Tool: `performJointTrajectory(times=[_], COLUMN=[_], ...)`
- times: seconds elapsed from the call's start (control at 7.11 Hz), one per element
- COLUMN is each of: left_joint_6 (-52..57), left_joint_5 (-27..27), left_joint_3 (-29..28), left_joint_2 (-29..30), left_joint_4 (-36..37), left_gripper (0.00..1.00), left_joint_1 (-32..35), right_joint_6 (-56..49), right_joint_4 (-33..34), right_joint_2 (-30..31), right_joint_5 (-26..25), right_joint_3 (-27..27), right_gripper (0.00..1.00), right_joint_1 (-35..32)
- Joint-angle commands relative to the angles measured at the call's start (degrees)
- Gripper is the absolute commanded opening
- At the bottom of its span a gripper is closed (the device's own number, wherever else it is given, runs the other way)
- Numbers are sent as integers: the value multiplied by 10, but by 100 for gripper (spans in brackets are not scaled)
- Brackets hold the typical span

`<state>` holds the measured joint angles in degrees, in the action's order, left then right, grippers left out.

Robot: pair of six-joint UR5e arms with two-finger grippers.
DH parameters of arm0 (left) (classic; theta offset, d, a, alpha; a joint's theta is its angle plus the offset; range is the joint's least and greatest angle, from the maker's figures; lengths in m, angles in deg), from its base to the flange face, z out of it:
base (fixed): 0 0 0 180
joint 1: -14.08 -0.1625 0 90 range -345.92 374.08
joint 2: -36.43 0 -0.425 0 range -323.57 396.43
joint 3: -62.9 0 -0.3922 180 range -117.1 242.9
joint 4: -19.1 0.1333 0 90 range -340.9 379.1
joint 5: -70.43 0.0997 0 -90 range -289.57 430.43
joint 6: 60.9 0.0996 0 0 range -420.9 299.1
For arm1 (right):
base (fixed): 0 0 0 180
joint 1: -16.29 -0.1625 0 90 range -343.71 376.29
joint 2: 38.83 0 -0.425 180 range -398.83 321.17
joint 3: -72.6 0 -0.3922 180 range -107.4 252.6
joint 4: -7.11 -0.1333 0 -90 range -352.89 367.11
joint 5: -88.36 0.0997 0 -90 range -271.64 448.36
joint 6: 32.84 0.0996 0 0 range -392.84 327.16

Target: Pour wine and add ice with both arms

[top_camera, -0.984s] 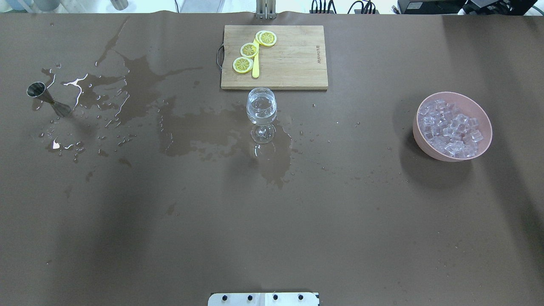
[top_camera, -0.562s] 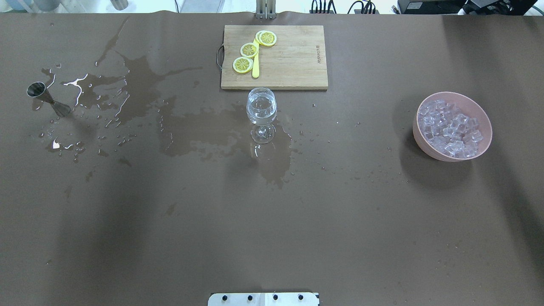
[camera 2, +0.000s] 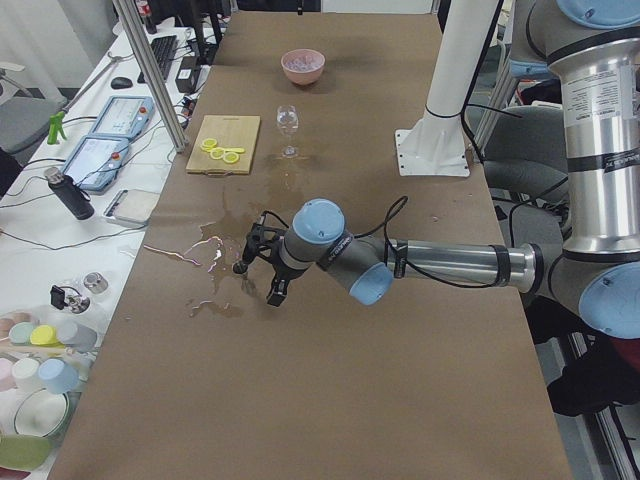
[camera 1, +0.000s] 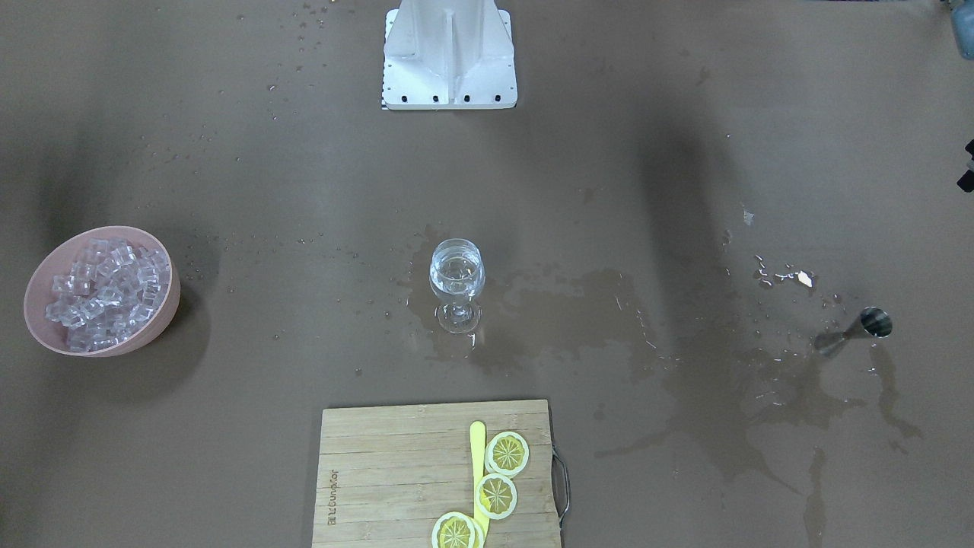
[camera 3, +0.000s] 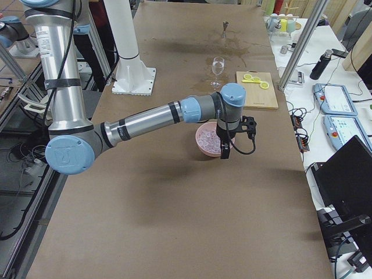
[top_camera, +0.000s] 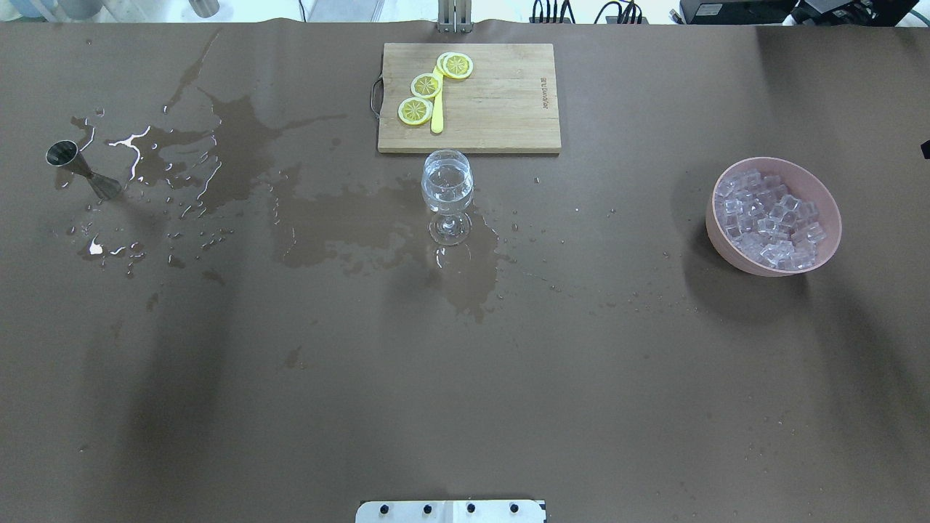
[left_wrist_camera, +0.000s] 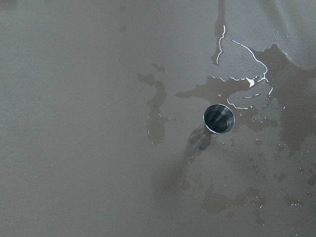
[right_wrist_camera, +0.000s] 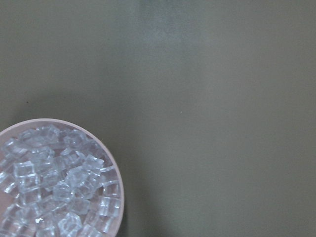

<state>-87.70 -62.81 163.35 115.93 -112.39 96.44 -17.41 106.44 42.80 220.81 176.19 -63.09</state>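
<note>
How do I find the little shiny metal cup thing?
Look at the long brown table and go to its wet end, opposite the pink bowl. Among the puddles there stands a small steel measuring cup. Unlike the clear wine glass, it is shiny metal, pinched like an hourglass.

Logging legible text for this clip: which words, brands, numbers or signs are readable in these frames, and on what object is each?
Brand mark on the wooden cutting board: a short dark line of letters near one short edge, too small and blurred to read.
Screens of the blue-edged devices beside the table: content too small to read.
Wine glass, pink bowl, metal jigger: no markings visible.
</note>
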Motion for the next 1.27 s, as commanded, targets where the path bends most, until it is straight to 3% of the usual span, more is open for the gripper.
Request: performJointTrajectory(times=[0.0, 0.14, 0.42, 0.7, 1.12], left_joint_6=[-79, -115, -158, -166, -181], left_joint_5=[66, 86, 146, 198, 242], left_joint_3=[-36, -43, -57, -73, -142], left_joint_2=[2, 13, 48, 60, 93], left_joint_4=[-93, -114, -121, -136, -191], left_gripper=[98, 98, 98, 98, 98], left_joint_1=[-66, -90, -150, -182, -203], right_joint_6=[53, 100, 141, 152, 163], right_joint_4=[21, 22, 14, 14, 14], right_joint_2=[-60, -100, -119, -99, -73], right_joint_5=[-7, -20, -28, -34, -48], right_joint_3=[-9, -25, -42, -41, -45], right_gripper=[100, 100, 100, 100, 100], right_joint_1=[54, 86, 126, 147, 180])
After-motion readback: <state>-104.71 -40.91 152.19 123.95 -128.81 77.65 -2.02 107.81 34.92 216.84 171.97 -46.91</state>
